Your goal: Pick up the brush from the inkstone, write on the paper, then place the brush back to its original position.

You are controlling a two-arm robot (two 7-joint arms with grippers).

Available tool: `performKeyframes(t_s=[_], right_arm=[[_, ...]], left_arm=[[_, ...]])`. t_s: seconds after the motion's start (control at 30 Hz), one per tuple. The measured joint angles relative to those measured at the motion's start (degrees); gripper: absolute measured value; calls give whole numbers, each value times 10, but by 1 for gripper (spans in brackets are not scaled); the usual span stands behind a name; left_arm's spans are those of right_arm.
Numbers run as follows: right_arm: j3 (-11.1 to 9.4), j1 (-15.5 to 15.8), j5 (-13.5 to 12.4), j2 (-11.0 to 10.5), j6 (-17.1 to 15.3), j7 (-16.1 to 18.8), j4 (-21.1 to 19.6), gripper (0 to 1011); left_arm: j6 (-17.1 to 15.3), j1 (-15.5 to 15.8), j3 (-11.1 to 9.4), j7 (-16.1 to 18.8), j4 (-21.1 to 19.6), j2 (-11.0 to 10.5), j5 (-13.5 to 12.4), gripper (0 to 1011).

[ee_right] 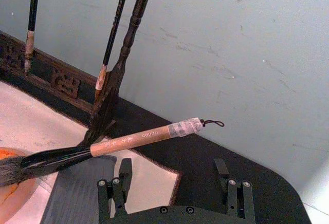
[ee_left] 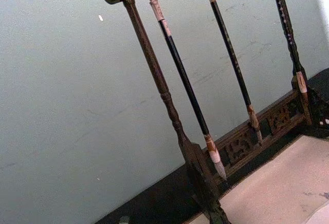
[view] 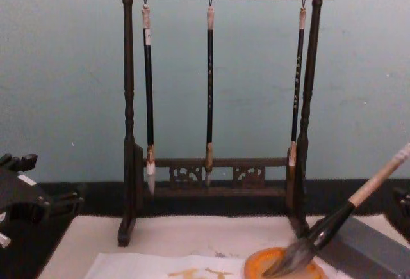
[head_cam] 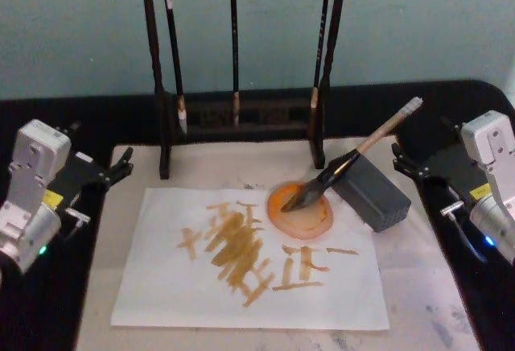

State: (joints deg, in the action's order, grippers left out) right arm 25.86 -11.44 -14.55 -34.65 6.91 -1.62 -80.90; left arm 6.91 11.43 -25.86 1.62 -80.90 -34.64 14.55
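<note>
Right gripper: I am holding it right of the inkstone, fingers spread and empty, facing the handle.
Brush: tuft is resting in the inkstone and the shaft is leaning on the grey block, so the handle is rising free for grasping.
Paper: is lying under the inkstone, spreading leftward.
Left gripper: is parking far left of the inkstone.

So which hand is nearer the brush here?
Right. The right hand sits just past the tan handle end of the brush, not touching; the left hand is parked far across the paper on the other side.
</note>
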Motion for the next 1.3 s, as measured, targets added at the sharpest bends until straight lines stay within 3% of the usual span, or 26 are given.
performKeyframes(t_s=[1.3], right_arm=[[0, 0, 0, 0, 0, 0, 0, 1000]], left_arm=[[0, 0, 0, 0, 0, 0, 0, 1010]])
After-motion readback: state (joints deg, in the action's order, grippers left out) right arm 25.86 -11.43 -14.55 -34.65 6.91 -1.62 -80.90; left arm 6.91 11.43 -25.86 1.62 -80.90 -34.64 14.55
